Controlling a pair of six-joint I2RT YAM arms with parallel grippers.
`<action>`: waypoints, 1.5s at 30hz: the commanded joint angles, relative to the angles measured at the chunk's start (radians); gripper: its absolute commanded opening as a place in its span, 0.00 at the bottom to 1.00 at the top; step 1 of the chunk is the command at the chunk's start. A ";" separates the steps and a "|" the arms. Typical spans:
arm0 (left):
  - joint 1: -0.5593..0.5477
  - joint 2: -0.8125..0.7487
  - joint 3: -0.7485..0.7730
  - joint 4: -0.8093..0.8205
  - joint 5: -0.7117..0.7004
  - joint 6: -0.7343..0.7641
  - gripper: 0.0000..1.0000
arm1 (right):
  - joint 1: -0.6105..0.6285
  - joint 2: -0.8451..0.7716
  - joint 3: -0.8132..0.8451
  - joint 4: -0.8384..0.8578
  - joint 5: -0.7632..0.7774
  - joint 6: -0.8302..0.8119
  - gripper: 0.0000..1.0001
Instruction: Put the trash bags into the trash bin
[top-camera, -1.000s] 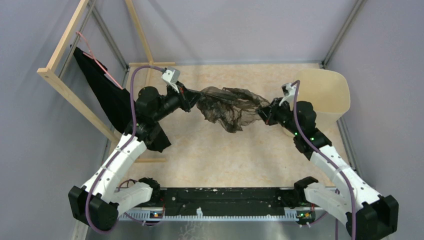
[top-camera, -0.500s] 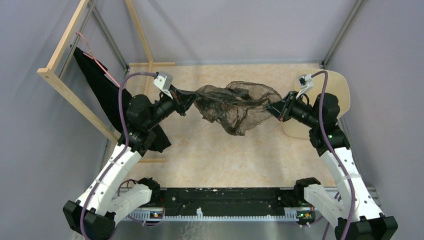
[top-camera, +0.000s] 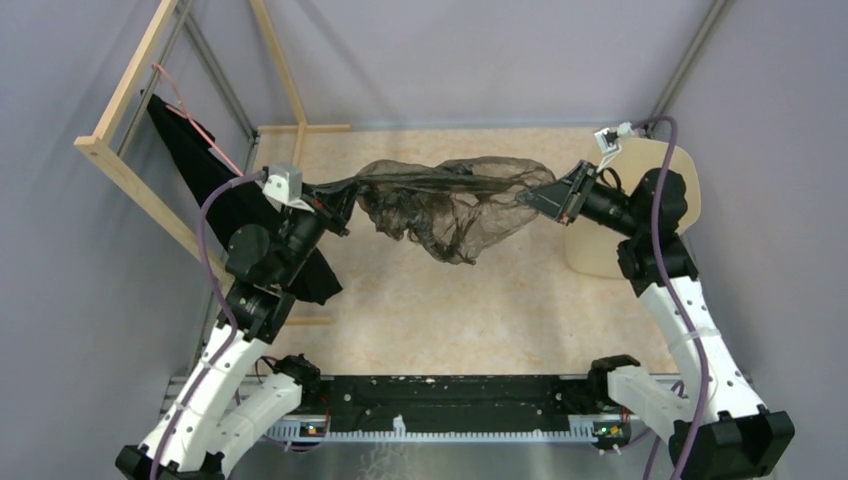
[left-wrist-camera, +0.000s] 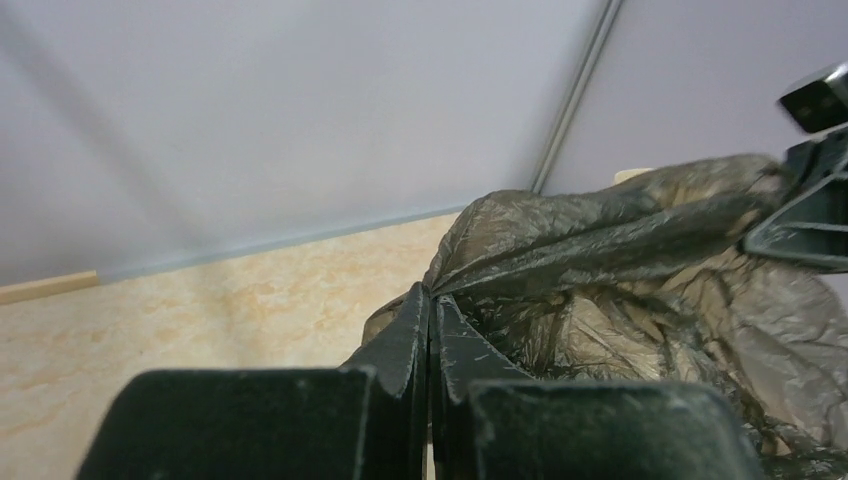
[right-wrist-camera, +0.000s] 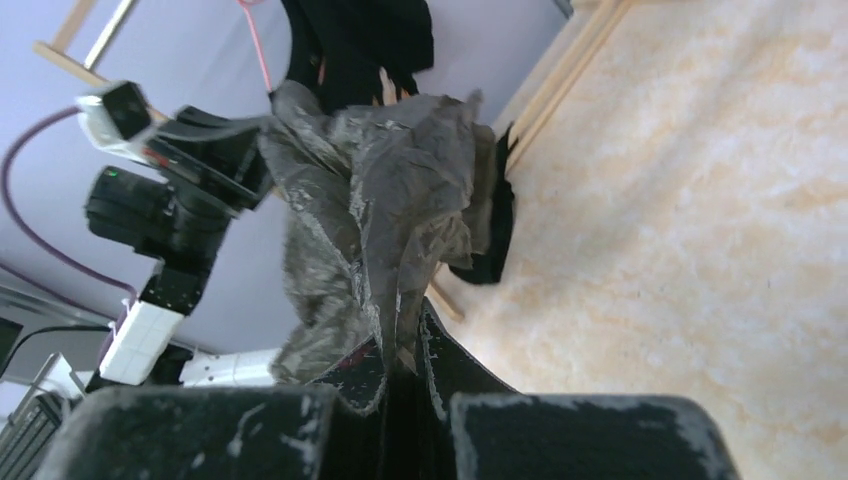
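Note:
The thin see-through dark brown trash bag (top-camera: 450, 200) hangs in the air, stretched between my two grippers above the floor. My left gripper (top-camera: 340, 205) is shut on its left edge; the left wrist view shows the film (left-wrist-camera: 620, 260) pinched at the fingertips (left-wrist-camera: 412, 325). My right gripper (top-camera: 545, 197) is shut on its right edge; the right wrist view shows the bag (right-wrist-camera: 380, 190) rising from the closed jaws. The cream-beige trash bin (top-camera: 680, 170) stands at the far right, behind the right arm, partly hidden by it.
A wooden frame (top-camera: 130, 170) stands at the left with a matte black cloth (top-camera: 215, 195) draped on it. Grey walls close in the marbled beige floor (top-camera: 450, 310). A black rail (top-camera: 450, 395) runs along the near edge between the arm bases.
Both grippers have moved apart and higher, the left to the left, the right mostly straight up, stretching the bag wider and tauter between them.

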 joint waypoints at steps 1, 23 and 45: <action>-0.002 0.052 0.017 0.033 -0.016 0.004 0.00 | -0.007 -0.015 0.104 0.043 0.051 0.032 0.00; 0.000 0.234 0.096 -0.036 0.148 -0.002 0.99 | 0.218 0.094 0.442 -0.530 0.558 -0.375 0.00; -0.014 0.327 0.089 -0.075 0.046 -0.034 0.99 | 0.592 0.251 0.047 -0.227 0.553 -0.351 0.69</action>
